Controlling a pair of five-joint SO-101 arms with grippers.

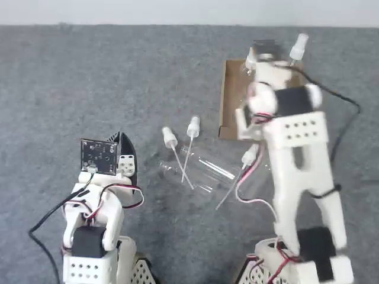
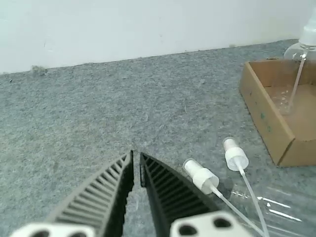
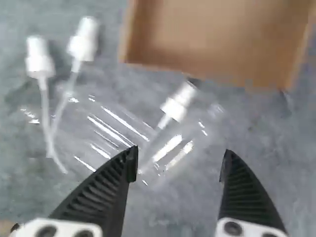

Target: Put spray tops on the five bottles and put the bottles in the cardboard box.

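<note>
Three loose spray tops (image 1: 170, 137), one cardboard box (image 1: 229, 100), two arms (image 1: 299, 154)

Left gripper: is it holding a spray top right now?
No, the left gripper is shut with nothing between its fingers, and the nearest spray top lies loose on the mat beside it.

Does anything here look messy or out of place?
Yes. Three loose spray tops lie on the carpet, two with tubes crossing, and clear bottles lie on their sides beside them, outside the box.
</note>
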